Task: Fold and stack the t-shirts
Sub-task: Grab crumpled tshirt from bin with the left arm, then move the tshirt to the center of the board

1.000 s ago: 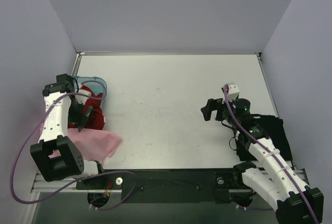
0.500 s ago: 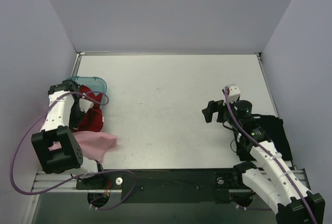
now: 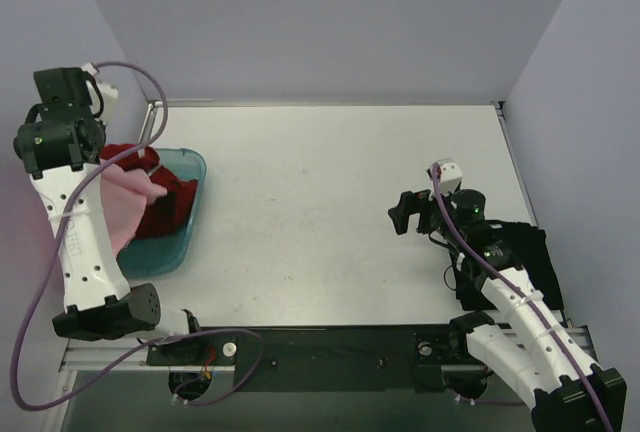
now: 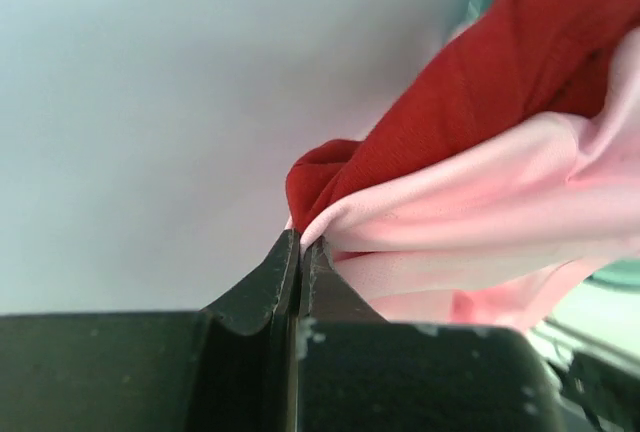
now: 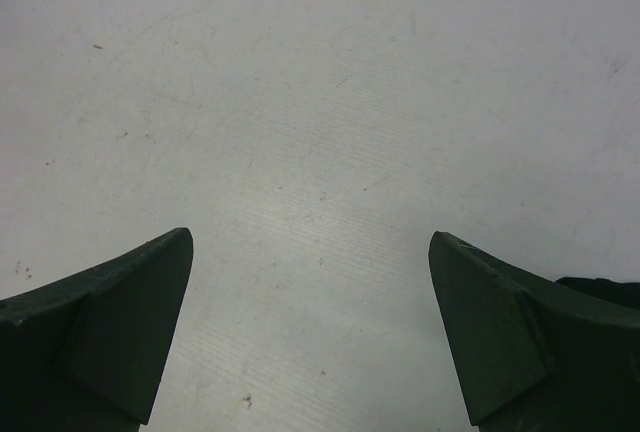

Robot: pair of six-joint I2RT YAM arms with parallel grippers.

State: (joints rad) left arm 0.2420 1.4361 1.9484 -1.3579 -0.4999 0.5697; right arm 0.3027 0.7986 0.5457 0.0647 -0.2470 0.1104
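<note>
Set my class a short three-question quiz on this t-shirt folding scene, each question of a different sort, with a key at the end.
1. True or false: the right gripper is open above bare table.
2. Multiple choice: what is pinched at the tip of the left gripper? A) a green sock B) the light pink t-shirt C) nothing
3. Fill in the blank: the dark red t-shirt sits partly in the translucent teal ____.

Key: 1 true; 2 B; 3 bin.
</note>
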